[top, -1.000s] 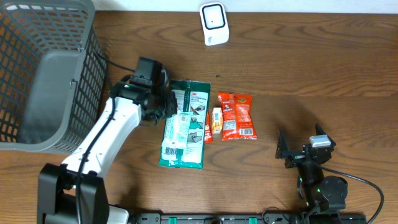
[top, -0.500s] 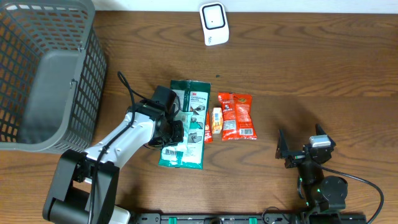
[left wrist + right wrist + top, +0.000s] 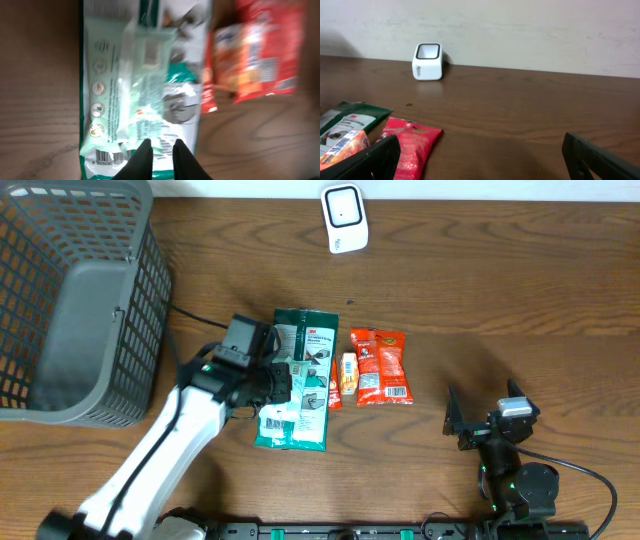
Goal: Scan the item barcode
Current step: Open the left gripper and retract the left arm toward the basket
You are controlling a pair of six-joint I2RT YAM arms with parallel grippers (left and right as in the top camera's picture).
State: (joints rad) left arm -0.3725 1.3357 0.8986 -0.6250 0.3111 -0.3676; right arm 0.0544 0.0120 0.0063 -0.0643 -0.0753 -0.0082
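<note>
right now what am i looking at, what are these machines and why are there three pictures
These are two robot arms at a brown wooden table. One picture looks down from above. The other two come from small cameras on each arm's wrist. On the table lie a dark green flat packet with a pale green wipes packet on top, a small orange packet and red snack bags. A grey plastic mesh basket stands at the left, and a small white box-shaped scanner at the back. The left tool hangs over the pale packet, fingers close together; whether it grips anything, I cannot tell. The right tool is wide open and empty.
</note>
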